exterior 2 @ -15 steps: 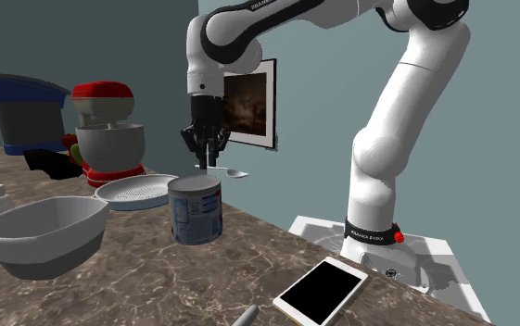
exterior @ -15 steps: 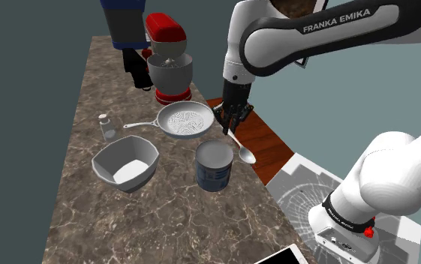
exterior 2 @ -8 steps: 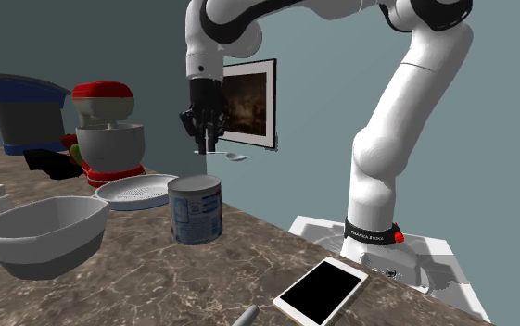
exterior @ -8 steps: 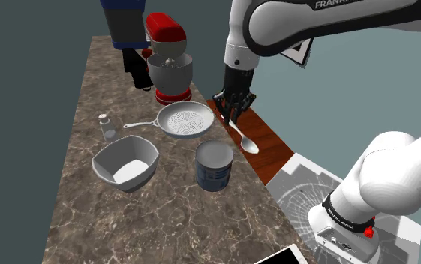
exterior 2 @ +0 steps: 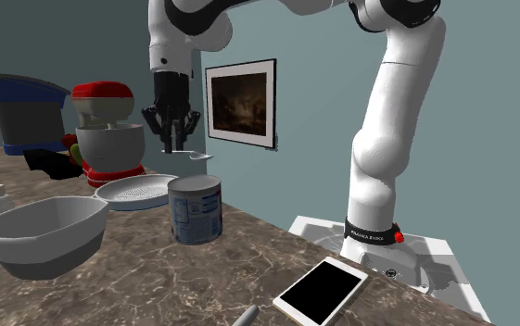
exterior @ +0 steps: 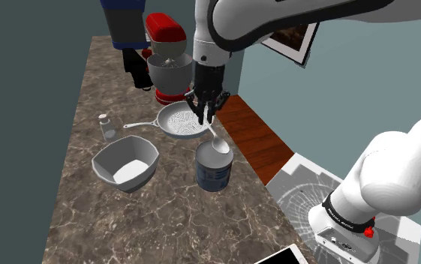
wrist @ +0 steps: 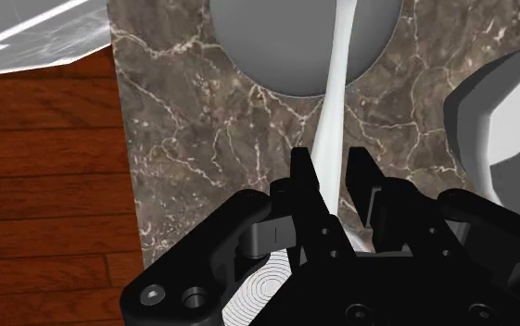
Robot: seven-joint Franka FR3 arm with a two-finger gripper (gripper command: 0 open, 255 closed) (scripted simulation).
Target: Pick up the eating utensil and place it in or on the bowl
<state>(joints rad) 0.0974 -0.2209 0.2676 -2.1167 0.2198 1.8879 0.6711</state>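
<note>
Slip risk w/ spoon [exterior: 220, 147] pinched by its handle only; bowl [exterior: 126, 163] not yet reached.
Shoulder view, L to R: the bowl is set on the marble counter [exterior: 88, 217] at left, well apart from the tool. The pan [exterior: 182, 120] is seen next, w/ the gripper [exterior: 205, 112] hung above its right rim and clenched on the spoon's handle. The scoop end is carried lower, to the right, over the can [exterior: 215, 169]. The spoon could be swung or dropped if the thin handle is turned in the pinch on a fast traverse. The can's rim could be clipped if height is lost, and the pan or counter would be hit by an early release.
</note>
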